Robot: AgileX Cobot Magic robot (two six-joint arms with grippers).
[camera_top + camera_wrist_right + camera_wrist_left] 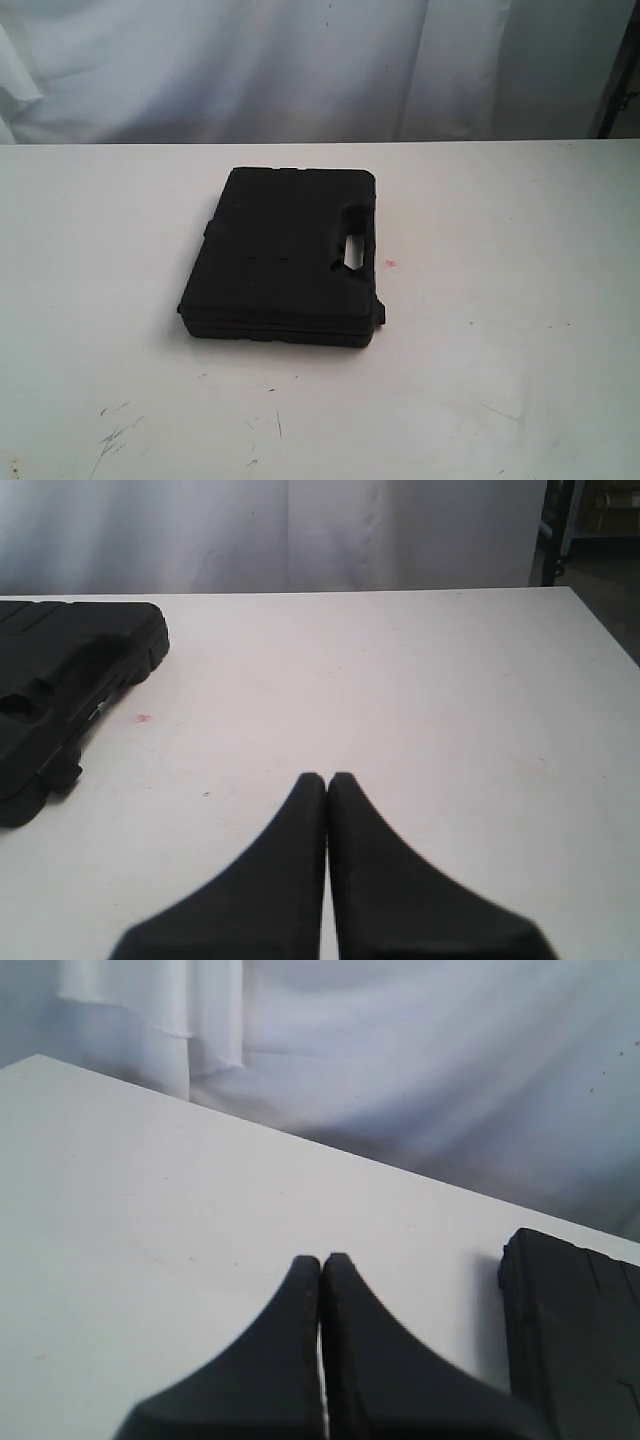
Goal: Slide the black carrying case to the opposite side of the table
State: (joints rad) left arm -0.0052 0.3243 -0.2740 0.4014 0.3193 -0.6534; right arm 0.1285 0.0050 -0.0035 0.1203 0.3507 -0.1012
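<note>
Left gripper (321, 1260): fingers pressed together, holding nothing, above the white table (150, 1210). Right gripper (327, 778): likewise closed, nothing held. Surroundings: red dot (391, 263) just beside the case (285, 255); scuff marks (115, 435) near the front edge; white drape (300, 60) behind. Case: flat, mid-table, lid closed (contents unseen), handle slot (352, 250) along its right side, both grippers apart from it.

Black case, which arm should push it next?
Probably left. The case sits slightly left of the table's middle, well apart from the shut left gripper. The shut right gripper looks farther from it.
</note>
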